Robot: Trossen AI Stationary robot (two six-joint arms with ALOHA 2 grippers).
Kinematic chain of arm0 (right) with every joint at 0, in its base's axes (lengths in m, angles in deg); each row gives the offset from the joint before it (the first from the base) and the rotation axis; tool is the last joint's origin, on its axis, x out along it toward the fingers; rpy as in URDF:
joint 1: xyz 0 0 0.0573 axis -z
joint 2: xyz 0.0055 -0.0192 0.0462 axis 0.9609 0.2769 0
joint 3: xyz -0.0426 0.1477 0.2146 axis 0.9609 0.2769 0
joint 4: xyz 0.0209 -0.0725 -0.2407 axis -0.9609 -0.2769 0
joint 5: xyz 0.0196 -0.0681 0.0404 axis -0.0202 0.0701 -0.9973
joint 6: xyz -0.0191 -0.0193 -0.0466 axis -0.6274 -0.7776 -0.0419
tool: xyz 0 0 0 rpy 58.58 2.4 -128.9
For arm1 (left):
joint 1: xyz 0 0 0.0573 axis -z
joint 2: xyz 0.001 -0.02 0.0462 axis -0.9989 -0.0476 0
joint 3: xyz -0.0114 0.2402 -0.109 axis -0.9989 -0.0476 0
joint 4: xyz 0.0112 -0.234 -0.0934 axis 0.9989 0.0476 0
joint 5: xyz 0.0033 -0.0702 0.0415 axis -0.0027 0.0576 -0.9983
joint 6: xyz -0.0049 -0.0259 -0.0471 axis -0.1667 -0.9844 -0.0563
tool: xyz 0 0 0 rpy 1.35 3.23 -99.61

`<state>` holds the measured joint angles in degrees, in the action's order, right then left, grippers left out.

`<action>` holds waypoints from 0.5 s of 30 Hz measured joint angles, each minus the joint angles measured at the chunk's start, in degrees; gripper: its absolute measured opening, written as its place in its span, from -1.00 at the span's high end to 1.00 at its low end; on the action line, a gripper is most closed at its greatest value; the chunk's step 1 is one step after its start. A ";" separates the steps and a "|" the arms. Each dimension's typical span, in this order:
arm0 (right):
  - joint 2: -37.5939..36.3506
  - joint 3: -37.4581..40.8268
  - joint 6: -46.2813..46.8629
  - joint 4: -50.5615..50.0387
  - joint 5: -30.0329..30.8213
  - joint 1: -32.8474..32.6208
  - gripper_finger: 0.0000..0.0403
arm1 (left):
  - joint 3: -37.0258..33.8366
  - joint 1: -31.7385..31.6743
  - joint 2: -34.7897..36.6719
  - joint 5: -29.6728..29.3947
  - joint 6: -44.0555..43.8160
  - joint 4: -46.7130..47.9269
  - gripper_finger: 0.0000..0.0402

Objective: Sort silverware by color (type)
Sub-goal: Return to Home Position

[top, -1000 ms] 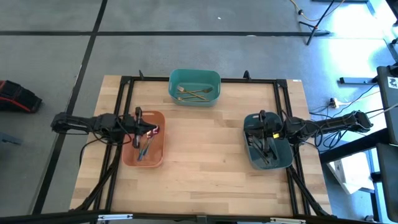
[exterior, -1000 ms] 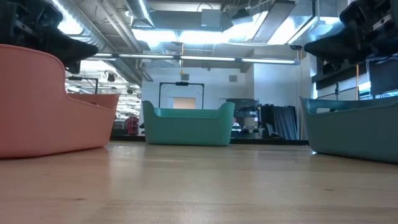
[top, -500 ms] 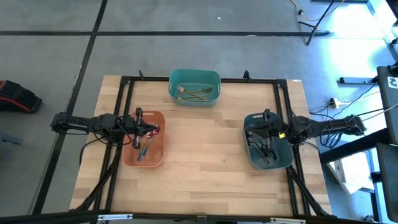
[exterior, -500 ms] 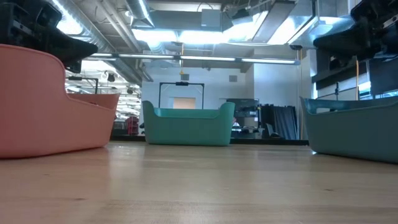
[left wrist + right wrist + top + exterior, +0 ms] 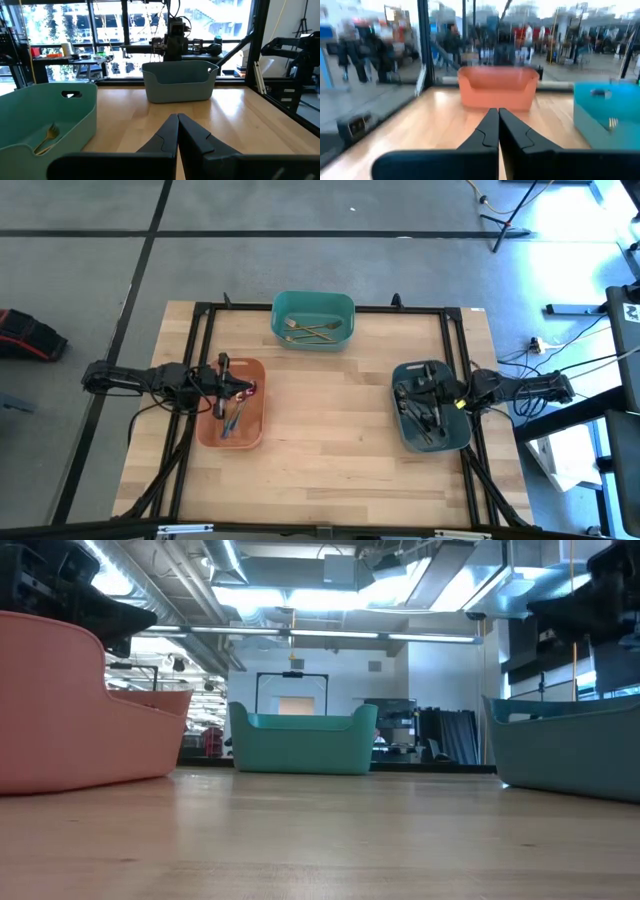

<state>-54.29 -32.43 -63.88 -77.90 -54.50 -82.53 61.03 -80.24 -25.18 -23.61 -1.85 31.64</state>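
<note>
L fingers (image 5: 165, 139): pressed together to a point, nothing btwn them. Left gripper (image 5: 246, 388) hangs over the orange bin (image 5: 252, 432), above the half nearer the teal bin (image 5: 277, 320), w/ its arm reaching in level from the tabletop's (image 5: 330, 420) left edge.

R fingers (image 5: 482, 136): also together, empty. Right gripper (image 5: 404, 388) is over the grey-blue bin (image 5: 457, 436), again above the half nearer the teal bin, w/ its arm coming in from the right edge.

Purple-blue silverware (image 5: 234, 418) lies inside the orange bin as a small bundle running lengthwise, just beside the left gripper's tips. Gold silverware (image 5: 310, 332) lies in the teal bin at back-centre of the tabletop, pcs crossing each other; exact count hard to tell. Dark silverware (image 5: 426, 420) is heaped in the grey-blue bin, partly under the right gripper.

Low view: all 3 bins stand upright on the wood and their walls hide the contents. Dark arm parts show above the orange and grey-blue bins. Orange and grey-blue bins sit well apart, on opp. sides, w/ bare wood btwn them. L wrist view looks straight across at the grey-blue bin and catches a gold fork in the teal bin. R wrist view looks straight across at the orange bin.
</note>
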 joint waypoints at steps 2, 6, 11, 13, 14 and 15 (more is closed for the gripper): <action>0.24 0.06 -0.28 -2.34 -0.02 0.00 1.00 | 0.00 0.01 0.01 0.01 -0.02 0.02 0.99; 1.95 0.03 -0.08 -3.32 0.01 0.00 1.00 | 0.00 0.01 0.03 0.01 -0.02 0.02 0.99; 2.21 0.02 -0.03 -3.39 0.00 0.00 1.00 | 0.00 -0.01 0.03 0.00 -0.02 0.02 0.99; 2.15 0.03 0.01 -3.36 0.01 0.00 1.00 | 0.00 -0.01 0.03 0.02 -0.02 0.02 0.99; 2.15 0.02 0.03 -3.39 0.01 0.00 1.00 | 0.00 0.00 0.03 0.00 -0.02 0.02 0.99; 2.19 0.03 0.03 -3.43 0.01 0.00 1.00 | 0.00 -0.01 0.03 0.00 -0.02 0.02 0.99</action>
<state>-52.10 -32.40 -63.85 -81.33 -54.50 -82.53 61.03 -80.24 -25.16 -23.61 -1.87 31.66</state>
